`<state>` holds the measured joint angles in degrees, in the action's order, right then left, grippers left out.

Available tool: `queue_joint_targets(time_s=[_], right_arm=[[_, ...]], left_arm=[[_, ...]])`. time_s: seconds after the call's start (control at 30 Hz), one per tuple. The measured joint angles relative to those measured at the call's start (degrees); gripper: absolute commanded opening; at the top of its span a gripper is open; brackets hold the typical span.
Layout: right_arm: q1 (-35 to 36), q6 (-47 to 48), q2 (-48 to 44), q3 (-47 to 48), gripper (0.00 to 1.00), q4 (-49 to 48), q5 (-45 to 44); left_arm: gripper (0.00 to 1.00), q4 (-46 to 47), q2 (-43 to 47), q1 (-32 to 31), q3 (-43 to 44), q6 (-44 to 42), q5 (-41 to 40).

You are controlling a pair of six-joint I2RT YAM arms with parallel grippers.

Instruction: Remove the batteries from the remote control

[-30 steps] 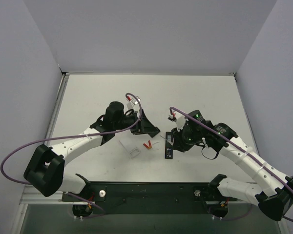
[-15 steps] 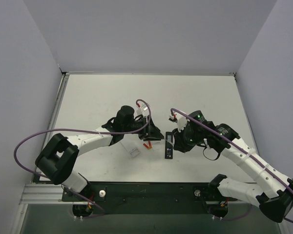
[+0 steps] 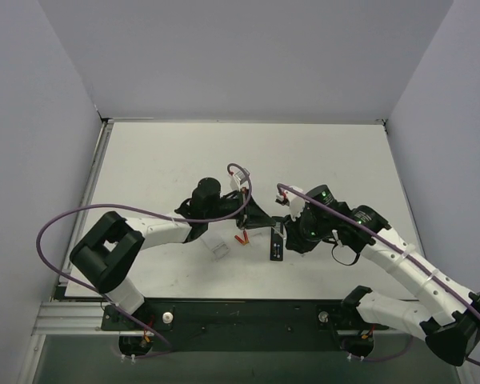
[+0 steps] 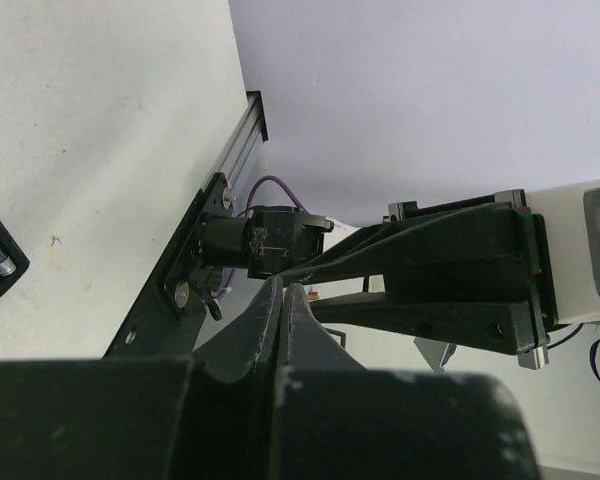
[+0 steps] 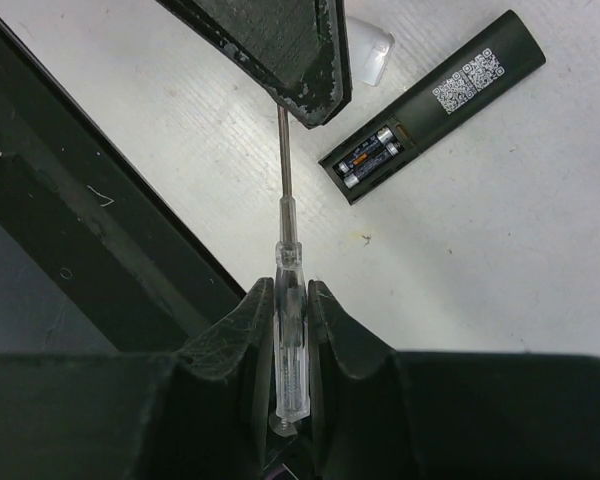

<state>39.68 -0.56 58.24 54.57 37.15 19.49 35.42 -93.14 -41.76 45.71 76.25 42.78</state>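
Two QR-code stickers (image 5: 468, 78) on the back of the remote control (image 5: 435, 100); too small to decode. It lies right of the table (image 3: 160, 152) centre, toward the near edge, with its compartment open and two batteries (image 5: 370, 155) inside. It lies below the right claw (image 5: 288, 292), which pinches a clear-handled screwdriver (image 5: 286, 250) whose tip is hidden. Left claw (image 4: 283, 300) is pressed together. Only the top view shows the loose reddish batteries (image 3: 242, 238) left of the remote.

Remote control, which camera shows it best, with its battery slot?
The right wrist view: the remote control lies whole and close, its open slot showing batteries inside. The left wrist view catches only one end at its left edge. The top view shows it only as a small dark bar.
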Motion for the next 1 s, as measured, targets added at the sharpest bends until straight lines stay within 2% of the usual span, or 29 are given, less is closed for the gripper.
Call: queue_joint_targets(time_s=[0.1, 0.23, 0.5, 0.57, 0.8, 0.9, 0.93, 1.0], right_arm=[[0.0, 0.42, -0.39, -0.46, 0.06, -0.33, -0.17], [-0.11, -0.17, -2.36, -2.54, 0.25, -2.34, -0.74], [-1.62, -5.33, -15.28, -14.03, 0.37, -14.34, -2.73], [-1.88, -6.67, -19.04, -17.86, 0.4, -18.49, -2.69], [-1.88, -9.9, -24.61, -23.89, 0.41, -28.46, -2.71], [-1.88, -11.37, -24.41, -23.91, 0.48, -30.77, -3.37], [-1.9, -11.98, -24.37, -23.96, 0.54, -31.21, -4.11], [-1.88, -13.44, -24.76, -24.72, 0.56, -32.54, -5.9]], left_arm=[[0.0, 5.99, -1.01, -0.15, -2.08, 3.63, -0.09], [0.0, 14.19, -3.63, -0.15, -5.01, 9.79, -0.35], [0.0, 31.15, -7.8, -0.15, -12.68, 22.01, -5.05], [0.0, 33.27, -9.2, -0.17, -13.88, 25.33, -6.69], [0.0, 35.67, -13.77, -0.9, -14.58, 33.14, -12.11], [0.0, 36.52, -13.77, -1.27, -14.75, 34.16, -13.57], [0.0, 36.76, -13.77, -1.29, -14.88, 34.34, -14.01], [0.0, 37.27, -13.75, -1.31, -15.37, 34.62, -15.15]])
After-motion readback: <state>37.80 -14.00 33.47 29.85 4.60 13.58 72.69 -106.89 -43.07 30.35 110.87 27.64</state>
